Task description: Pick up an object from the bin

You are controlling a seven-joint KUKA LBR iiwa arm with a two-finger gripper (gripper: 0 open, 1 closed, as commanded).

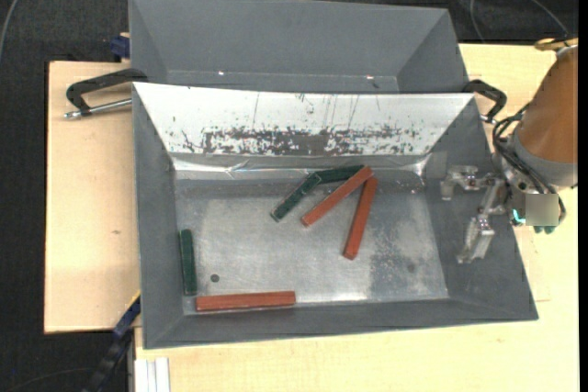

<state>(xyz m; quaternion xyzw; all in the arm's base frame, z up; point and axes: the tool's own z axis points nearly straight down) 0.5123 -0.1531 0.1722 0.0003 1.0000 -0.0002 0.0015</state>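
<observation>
Over the right-hand slope of the bin (154, 216) hangs the gripper (473, 243), above grey wall and apart from everything on the floor. Nothing seen in it. Released or clenched: cannot tell from where I stand.

Closest thing to it: the near red bar (360, 218), a long straight stick lying steeply on the floor right of centre. Its upper end runs up toward the back wall, where it meets a slanted red bar (335, 196). Whether they touch or only lie just beside each other I can't make out. A dark green bar (296, 199) slants off to that one's left. A second green bar (338, 173) lies behind, close to the back wall.

Well apart from that cluster: the left green bar (187, 262) along the foot of the left wall, and the front red bar (245, 299) along the foot of the front wall.

Judgement on handling:
- The bars look stiff, light and straight-sided, and not fragile.
- Their faces look smooth, so a grip near an end may let the stick swing or slide out.
- The best hold is probably across the narrow width of the near red bar, about its middle or a little lower. There the bare floor lies on both sides, and the crowded upper ends are out of the way.
- The two bars against the walls look awkward, with little room on the wall side.
</observation>
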